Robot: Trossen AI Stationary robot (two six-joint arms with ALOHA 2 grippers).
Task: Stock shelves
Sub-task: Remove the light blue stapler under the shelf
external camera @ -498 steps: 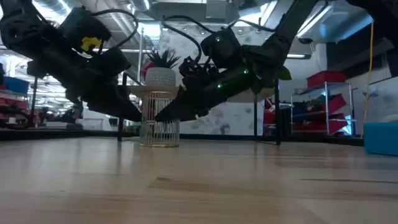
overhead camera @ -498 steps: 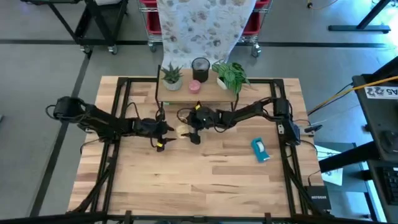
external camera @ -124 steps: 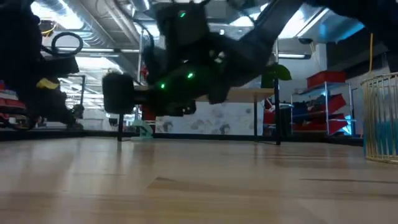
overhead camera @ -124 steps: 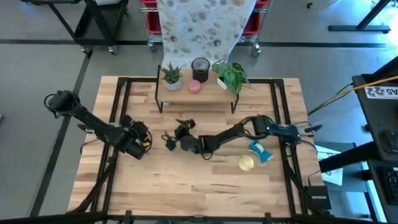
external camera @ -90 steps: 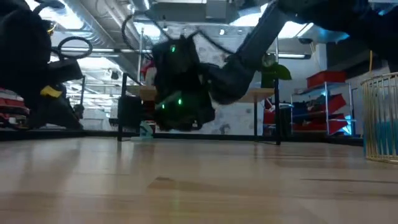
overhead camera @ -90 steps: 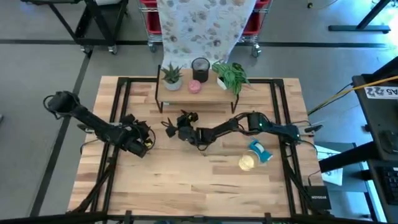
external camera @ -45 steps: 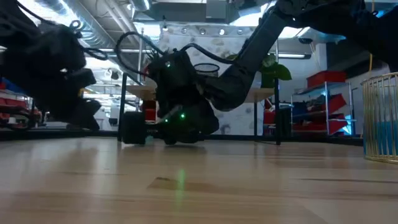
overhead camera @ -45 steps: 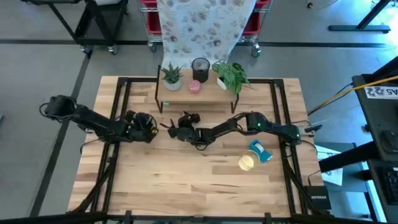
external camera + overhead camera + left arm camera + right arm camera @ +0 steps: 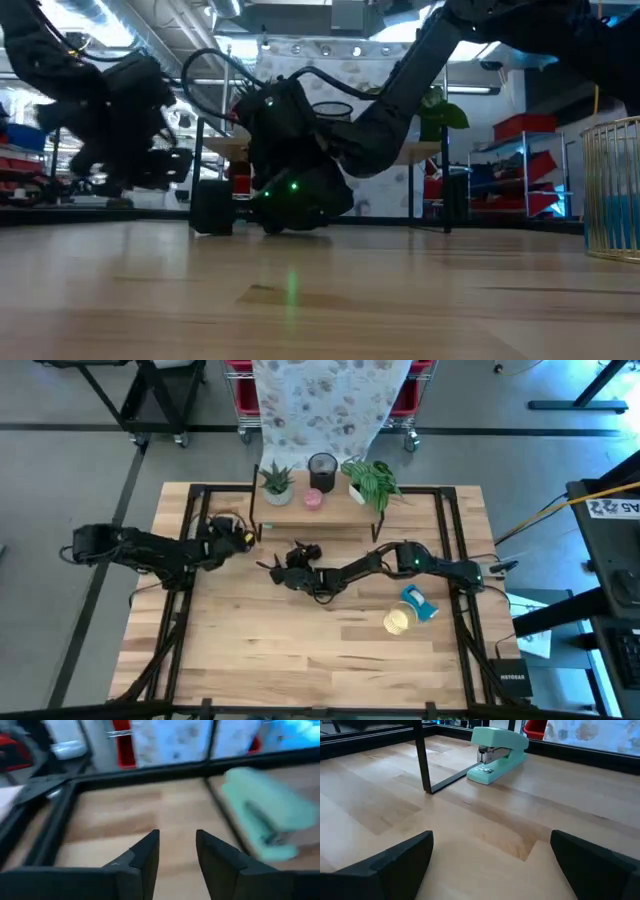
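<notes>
The shelves [image 9: 318, 510] stand at the table's far middle, with two potted plants [image 9: 277, 482], a dark cup [image 9: 322, 465] and a small pink thing [image 9: 313, 499] on the top plank. A mint-green stapler [image 9: 497, 751] lies on the tabletop beside a black shelf leg [image 9: 422, 757]; it also shows blurred in the left wrist view [image 9: 265, 815]. My right gripper [image 9: 490, 855] is open, low over the table just in front of the shelves [image 9: 274, 564]. My left gripper [image 9: 245, 532] hovers by the shelves' left leg, open a little, with nothing between its fingers [image 9: 177, 840].
A gold wire basket [image 9: 398, 620] and a blue object [image 9: 418, 603] stand near the table's right side. Black rails [image 9: 190, 560] run along the tabletop's edges. Bare wood lies across the table's near half.
My left gripper has swung up and toward the far edge, to the shelves' left leg. My right gripper has come down close to the tabletop in front of the shelves and then kept still.
</notes>
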